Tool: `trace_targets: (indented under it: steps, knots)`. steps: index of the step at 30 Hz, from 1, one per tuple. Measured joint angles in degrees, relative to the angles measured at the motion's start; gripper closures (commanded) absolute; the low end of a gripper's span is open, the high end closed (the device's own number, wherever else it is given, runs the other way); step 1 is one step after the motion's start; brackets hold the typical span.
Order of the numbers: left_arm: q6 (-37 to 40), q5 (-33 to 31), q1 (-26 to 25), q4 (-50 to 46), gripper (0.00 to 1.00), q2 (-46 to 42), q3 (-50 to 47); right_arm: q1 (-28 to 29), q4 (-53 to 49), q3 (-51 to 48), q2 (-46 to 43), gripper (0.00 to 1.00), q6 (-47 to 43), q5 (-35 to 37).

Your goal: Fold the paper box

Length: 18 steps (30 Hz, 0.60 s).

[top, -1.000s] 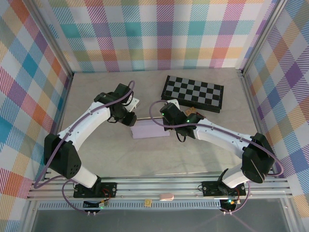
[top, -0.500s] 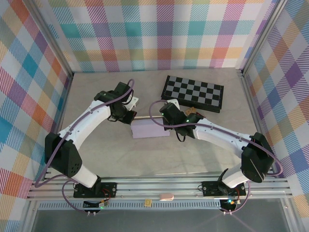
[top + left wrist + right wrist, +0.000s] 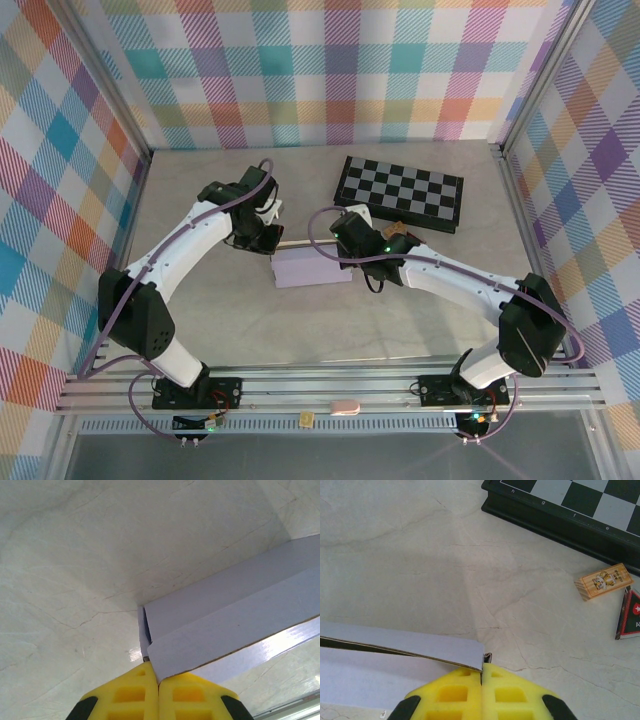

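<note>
left claw (image 3: 159,681) closed, seemingly pinching paper box (image 3: 227,630)

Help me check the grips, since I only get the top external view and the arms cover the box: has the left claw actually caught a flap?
Observer: Yes. The left claw is shut on the corner of a flap of the paper box.
Operator: And the right?
Observer: The right claw is shut on the end corner of another flap.
Operator: Anything nearby?
Observer: A tiger-printed wooden block lies beyond it, apart from the box.
</note>
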Motion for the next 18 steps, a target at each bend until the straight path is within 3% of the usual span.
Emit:
trace_targets:
  steps: [9, 18]
  knots:
    - [-6.27, -2.08, -1.27, 3.23, 1.00, -1.27, -2.71, -0.07, -0.02, 0.37, 0.48, 1.00, 0.02, 0.57]
    - [-8.55, -4.31, -2.23, 12.94, 1.00, -7.10, -11.30, -0.11, 0.07, 0.33, 0.48, 1.00, -0.02, 0.59]
